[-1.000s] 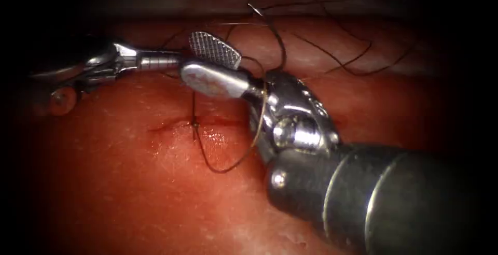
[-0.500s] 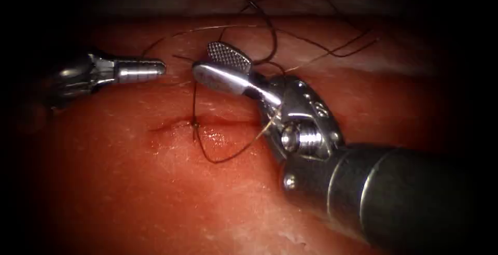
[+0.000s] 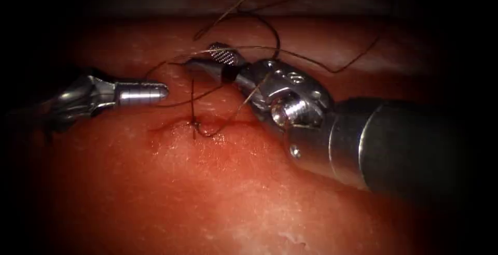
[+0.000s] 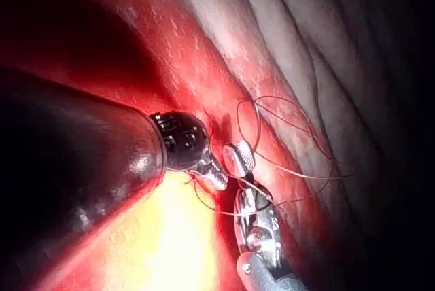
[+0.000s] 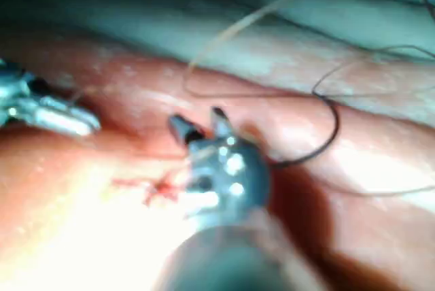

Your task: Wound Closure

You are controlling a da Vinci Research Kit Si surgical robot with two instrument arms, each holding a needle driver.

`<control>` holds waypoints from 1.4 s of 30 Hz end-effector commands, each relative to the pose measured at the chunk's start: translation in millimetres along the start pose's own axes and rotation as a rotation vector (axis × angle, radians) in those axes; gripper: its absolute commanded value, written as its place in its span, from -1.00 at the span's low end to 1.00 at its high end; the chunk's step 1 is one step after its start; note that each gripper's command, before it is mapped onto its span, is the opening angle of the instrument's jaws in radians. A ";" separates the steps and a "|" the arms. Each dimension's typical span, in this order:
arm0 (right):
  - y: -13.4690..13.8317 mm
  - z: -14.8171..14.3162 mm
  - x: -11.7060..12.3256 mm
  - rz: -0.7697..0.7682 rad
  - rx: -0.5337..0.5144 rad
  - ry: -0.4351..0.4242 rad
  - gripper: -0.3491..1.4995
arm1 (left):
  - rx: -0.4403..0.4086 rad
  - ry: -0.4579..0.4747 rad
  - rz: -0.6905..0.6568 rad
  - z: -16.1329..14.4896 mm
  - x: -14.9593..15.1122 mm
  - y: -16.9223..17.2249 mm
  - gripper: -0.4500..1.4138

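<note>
**Loop over the cut drawn smaller as the tools part**

Nearest the endoscope, the right tool lies across the tissue from the right, its jaws spread: the upper, ridged jaw is lifted off the lower one, and nothing is seen pinched between them. Over the last second it has been turned and carried up and back, so that its tip now sits beyond the cut, with thread draped over its wrist.

At the cut, the thread is seen entering the tissue at a stitch point near the left end. The loop that hung wide on the near side a second ago is now drawn in small and close to the cut, which suggests slack being taken up.

To the left, the left tool is drawn back from the right tool; its jaws are pressed together, and whether thread is held there cannot be told.

Farther back, loose thread lies in loops. The curved needle is seen just behind the right tool.
</note>
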 end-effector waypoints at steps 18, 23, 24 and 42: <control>-2.9 7.6 -2.7 -0.009 0.181 -0.321 -0.18 | 0.000 0.000 0.001 -0.3 0.6 -2.0 -0.89; -1.8 6.6 -1.4 -0.013 0.116 -0.273 -0.18 | 0.002 0.001 0.002 -0.4 0.7 -2.2 -0.89; -1.7 6.5 -1.2 -0.011 0.117 -0.268 -0.18 | 0.002 0.001 0.003 -0.5 0.6 -2.3 -0.89; -0.8 6.2 -0.2 -0.060 0.087 -0.235 -0.18 | 0.005 0.002 0.007 -0.6 0.3 -2.5 -0.89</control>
